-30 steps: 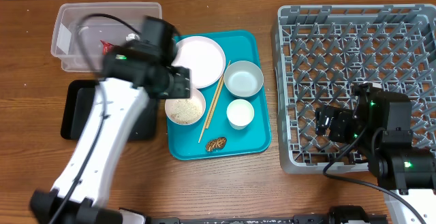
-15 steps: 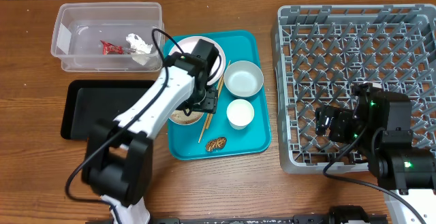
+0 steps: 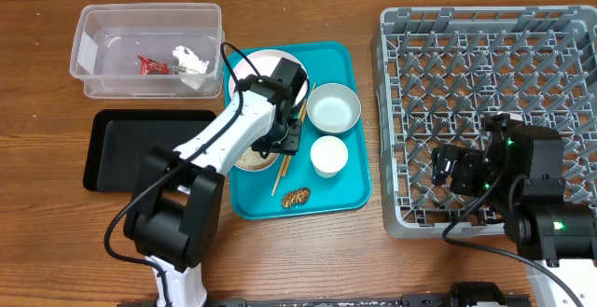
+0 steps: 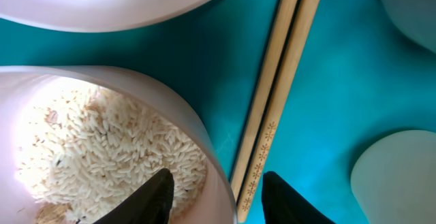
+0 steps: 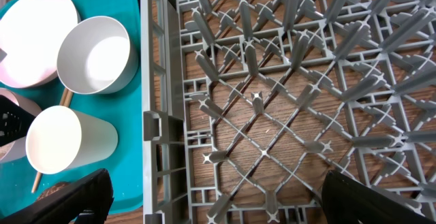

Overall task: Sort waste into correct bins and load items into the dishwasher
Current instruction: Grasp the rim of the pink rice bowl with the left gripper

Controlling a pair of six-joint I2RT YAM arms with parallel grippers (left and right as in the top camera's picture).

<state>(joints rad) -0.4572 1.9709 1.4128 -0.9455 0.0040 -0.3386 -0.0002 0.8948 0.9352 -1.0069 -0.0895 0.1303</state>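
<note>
A pink bowl of rice (image 3: 248, 156) (image 4: 102, 142) sits on the teal tray (image 3: 350, 190), with a pair of wooden chopsticks (image 3: 279, 181) (image 4: 279, 94) beside it. My left gripper (image 3: 282, 139) (image 4: 221, 198) is open and straddles the bowl's right rim, one finger over the rice and the other outside by the chopsticks. A white plate (image 3: 266, 67), a grey bowl (image 3: 334, 108), a white cup (image 3: 328, 155) and a brown food scrap (image 3: 296, 197) also lie on the tray. My right gripper (image 3: 457, 172) (image 5: 218, 207) is open and empty above the grey dishwasher rack (image 3: 485, 27) (image 5: 272, 81).
A clear plastic bin (image 3: 98, 60) holding wrappers stands at the back left. A black tray (image 3: 112, 153) lies left of the teal tray. The right wrist view shows the cup (image 5: 65, 149), the grey bowl (image 5: 95, 54) and the plate (image 5: 34, 37) left of the rack.
My left arm has swung from the clear bin to the teal tray and come down onto the rice bowl's rim. The right arm has not moved.
</note>
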